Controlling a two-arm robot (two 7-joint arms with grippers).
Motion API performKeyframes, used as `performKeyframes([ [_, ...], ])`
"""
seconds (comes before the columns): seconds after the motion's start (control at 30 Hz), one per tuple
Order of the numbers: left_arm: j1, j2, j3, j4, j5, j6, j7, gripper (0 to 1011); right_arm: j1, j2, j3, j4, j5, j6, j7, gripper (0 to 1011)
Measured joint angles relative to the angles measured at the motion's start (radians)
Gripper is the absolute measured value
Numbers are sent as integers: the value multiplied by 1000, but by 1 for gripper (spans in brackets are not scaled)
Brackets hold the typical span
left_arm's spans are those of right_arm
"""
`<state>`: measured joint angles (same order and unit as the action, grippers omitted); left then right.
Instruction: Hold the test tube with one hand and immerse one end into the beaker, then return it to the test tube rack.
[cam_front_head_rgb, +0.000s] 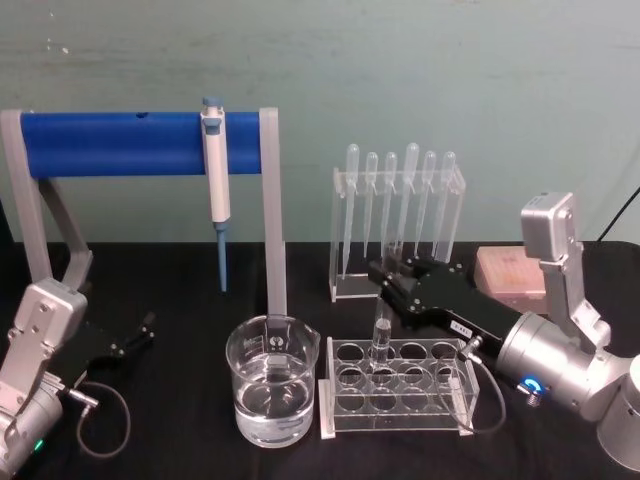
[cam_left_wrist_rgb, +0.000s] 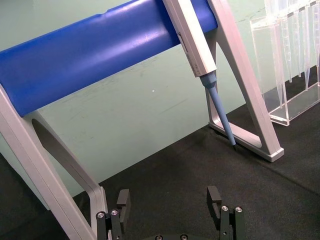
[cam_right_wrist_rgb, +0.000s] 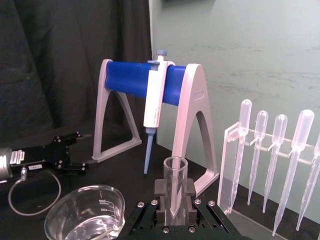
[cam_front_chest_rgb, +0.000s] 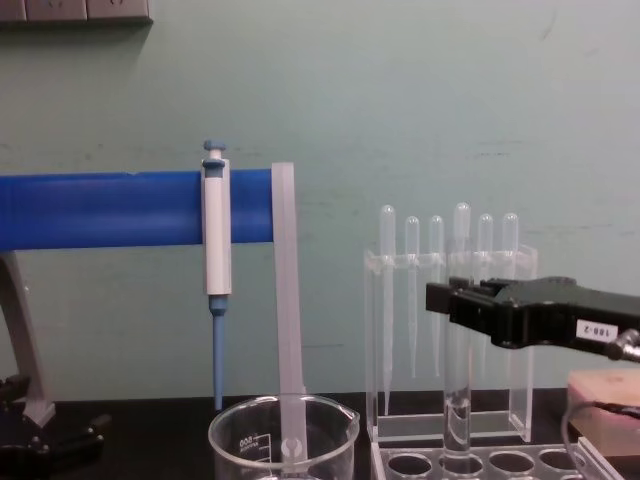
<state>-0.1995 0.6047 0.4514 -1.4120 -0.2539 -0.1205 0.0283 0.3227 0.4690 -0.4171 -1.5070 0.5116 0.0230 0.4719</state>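
The test tube (cam_front_head_rgb: 382, 338) stands upright in a hole of the clear rack (cam_front_head_rgb: 400, 388), in the back row near the rack's left end, its open rim up. The right end effector (cam_front_head_rgb: 386, 288) reaches in from the right and pinches the tube near its top; in the right wrist view the tube (cam_right_wrist_rgb: 175, 187) sits clamped between the two black fingers (cam_right_wrist_rgb: 160, 192), and in the chest view the tube (cam_front_chest_rgb: 458, 400) hangs straight down from the end effector (cam_front_chest_rgb: 452, 302) into the rack.

Just left of the rack sits the beaker (cam_front_head_rgb: 271, 380), partly filled with clear liquid, spout toward the rack. Behind the rack stands a clear holder with six thin pipettes (cam_front_head_rgb: 398, 210). Left of that holder, a white-and-blue pipette (cam_front_head_rgb: 215, 185) hangs from a blue bar on a grey stand (cam_front_head_rgb: 140, 143).

The left end effector (cam_front_head_rgb: 145, 330) rests on the black desk (cam_front_head_rgb: 180, 290) far left of the rack, its fingers (cam_left_wrist_rgb: 123, 199) spread wide and holding nothing.
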Motion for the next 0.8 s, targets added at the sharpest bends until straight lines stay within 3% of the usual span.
performKeyframes([
  [0.57, 0, 0, 0, 0, 0, 0, 0, 1000, -8, -25, -9, 54, -49, -35, 18, 225],
  [0.8, 0, 0, 0, 0, 0, 0, 0, 1000, -14, -28, -10, 57, -59, -28, 22, 426],
])
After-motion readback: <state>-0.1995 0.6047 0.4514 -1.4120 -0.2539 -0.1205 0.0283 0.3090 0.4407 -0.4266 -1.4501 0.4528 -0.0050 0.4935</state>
